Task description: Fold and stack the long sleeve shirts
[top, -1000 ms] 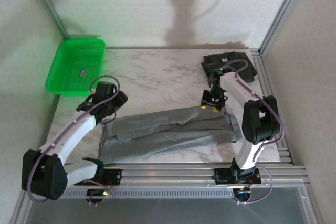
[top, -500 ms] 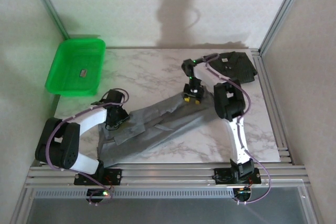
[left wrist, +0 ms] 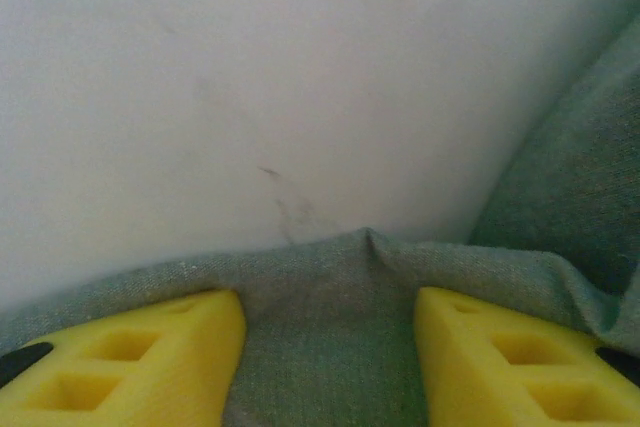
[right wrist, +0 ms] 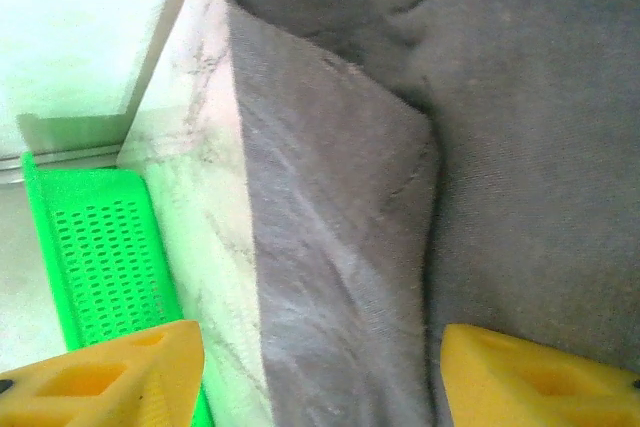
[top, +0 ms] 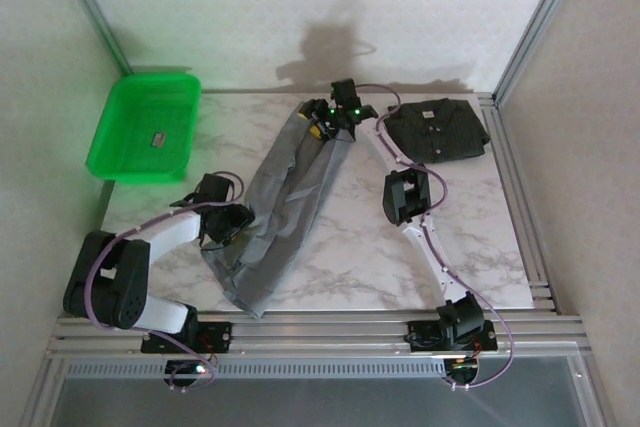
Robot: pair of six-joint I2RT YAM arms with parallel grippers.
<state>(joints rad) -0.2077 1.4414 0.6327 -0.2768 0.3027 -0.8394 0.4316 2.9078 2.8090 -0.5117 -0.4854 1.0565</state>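
pale walls and metal posts close in a white marble table [top: 350,247]. the grey shirt [top: 285,207] lies on it as a long, narrow, part-folded strip running from 12 o'clock down to 7 o'clock. the dark shirt [top: 437,129] lies folded at 1 o'clock, well apart from it. a green tray [top: 125,122] sits at 10 o'clock.

the right tool [top: 322,125] is at the strip's 12 o'clock end, jaws apart above a loose doubled flap and gripping nothing. the left tool [top: 228,230] is at the strip's 9 o'clock edge, jaws apart with the hem lying between them, not pinched.

the step in hand looks like settling the strip flat before the cross fold. to do it well, each tool should close on every layer at its hem, not on the top layer alone, or the flap will slide open. both ends should lift together and carry the 7 o'clock end up toward 12 o'clock with the edges in line. the cloth is limp, so a slow, low move should keep it from bunching.
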